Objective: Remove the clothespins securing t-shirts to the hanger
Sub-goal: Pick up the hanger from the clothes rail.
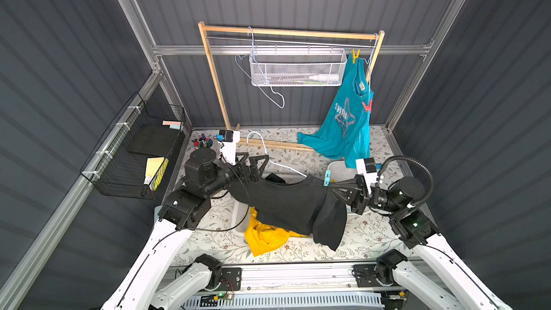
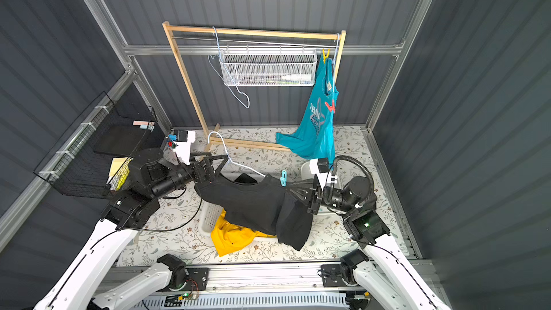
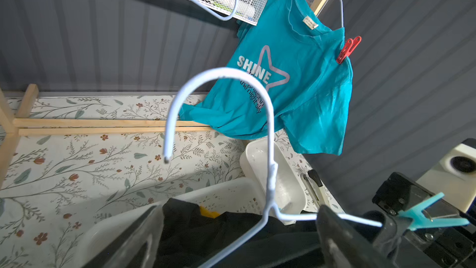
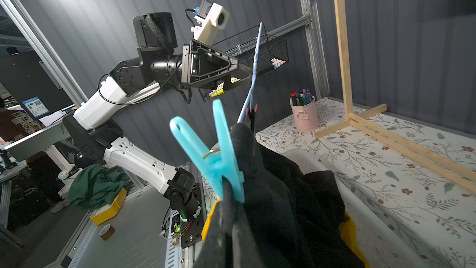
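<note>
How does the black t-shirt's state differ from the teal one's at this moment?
The teal t-shirt hangs on the wooden rack; the black t-shirt is off it, held by the right gripper over the white basket. The teal one shows two clothespins, a yellow clothespin and a red clothespin; the black one shows a light blue clothespin and a red one. The teal one hangs downward; the black one is stretched sideways. Both are on wire hangers.

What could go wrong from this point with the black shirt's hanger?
Only the right hand seems to hold the black t-shirt, pinched beside the light blue clothespin; a slip probably drops shirt and hanger into the basket. The open left hand may catch cloth rather than wire when closing.
</note>
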